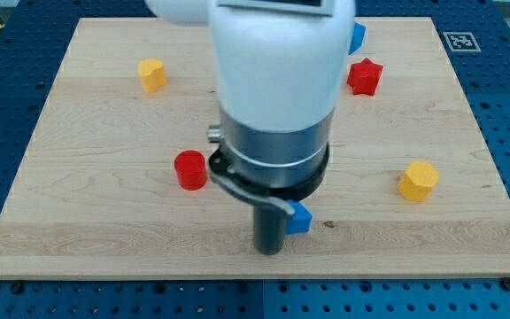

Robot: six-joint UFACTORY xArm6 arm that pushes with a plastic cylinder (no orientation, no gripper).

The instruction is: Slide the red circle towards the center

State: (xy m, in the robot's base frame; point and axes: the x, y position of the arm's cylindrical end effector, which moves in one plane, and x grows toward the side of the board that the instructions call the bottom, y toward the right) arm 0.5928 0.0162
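Observation:
The red circle is a short red cylinder on the wooden board, left of the board's middle. The arm's white and grey body covers the middle of the view. My dark rod comes down below it, and my tip rests on the board near the view's bottom, to the right of and below the red circle, apart from it. A small blue block sits right beside the rod on its right side.
A yellow block lies at the upper left. A red star and a partly hidden blue block lie at the upper right. A yellow hexagon-like block lies at the right.

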